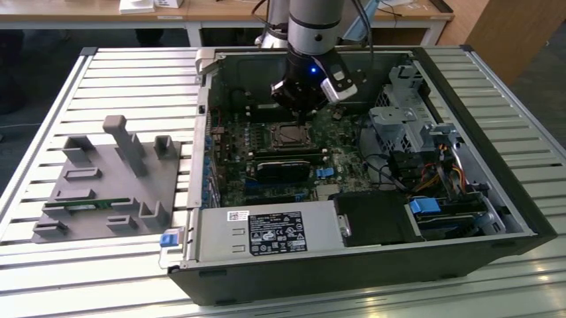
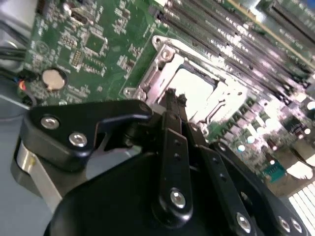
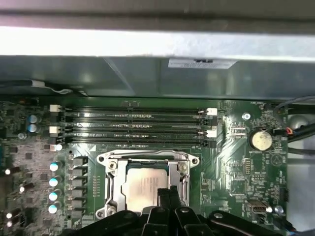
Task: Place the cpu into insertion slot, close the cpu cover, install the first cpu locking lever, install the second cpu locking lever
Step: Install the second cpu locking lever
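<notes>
Fingers [image 2: 174, 101] drawn together into one narrow black tip, nothing visibly held between them, poised just above the cpu [image 3: 142, 189] near one edge of its silver top. Seen in both wrist views; tips appear close to or touching the chip, contact not certain.

From the exterior view's left: grey slatted surface [image 1: 132, 73] carrying a grey moulded fixture tray [image 1: 106, 185] with upright posts and shallow pockets. Next, open black computer case [image 1: 495, 245] lying on its side, green motherboard [image 1: 230, 152] exposed inside. Near the case's front edge, grey power supply box [image 1: 265, 232] with a black label. Over the board's middle, dark robot arm [image 1: 314, 59] reaching down, a small blue light on its wrist. Directly below, insertion slot [image 1: 290, 135], a small square socket on the green board. Further right, silver drive cage [image 1: 402, 119] and bundled cables.

Cpu: small flat square, dull pale silver top, seated in the slot. Cpu cover [image 3: 110, 184]: thin silver metal frame lying flat around the chip, chip showing through its square window. Beside the socket, four long black memory slots [image 3: 133, 128]. Round coin battery [image 3: 261, 139] well apart on the board.
</notes>
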You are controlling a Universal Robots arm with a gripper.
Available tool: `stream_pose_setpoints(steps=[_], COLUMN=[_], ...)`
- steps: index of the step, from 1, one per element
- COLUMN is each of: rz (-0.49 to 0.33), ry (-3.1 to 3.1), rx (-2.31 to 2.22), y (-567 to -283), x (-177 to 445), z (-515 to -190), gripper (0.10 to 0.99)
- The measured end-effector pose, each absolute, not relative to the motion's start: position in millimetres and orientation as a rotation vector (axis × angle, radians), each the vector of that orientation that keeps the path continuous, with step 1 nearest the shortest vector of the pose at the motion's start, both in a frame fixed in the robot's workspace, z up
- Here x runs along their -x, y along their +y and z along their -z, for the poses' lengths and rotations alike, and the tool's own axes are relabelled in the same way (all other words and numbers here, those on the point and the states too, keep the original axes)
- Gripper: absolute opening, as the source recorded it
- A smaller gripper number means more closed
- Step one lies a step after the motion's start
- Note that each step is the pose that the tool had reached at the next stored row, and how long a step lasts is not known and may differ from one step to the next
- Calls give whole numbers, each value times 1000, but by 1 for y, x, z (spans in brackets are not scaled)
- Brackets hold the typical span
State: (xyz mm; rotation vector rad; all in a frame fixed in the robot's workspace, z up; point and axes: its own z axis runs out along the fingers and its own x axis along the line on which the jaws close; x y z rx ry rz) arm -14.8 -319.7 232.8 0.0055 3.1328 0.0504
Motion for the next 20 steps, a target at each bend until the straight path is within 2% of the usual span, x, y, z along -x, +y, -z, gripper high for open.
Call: stream_pose_setpoints(steps=[8, 20], rz=[-51, -64], ry=[3133, 3133], rx=[-6, -6], y=[-321, -340], x=[15, 15], z=[-242, -242], gripper=[106, 106])
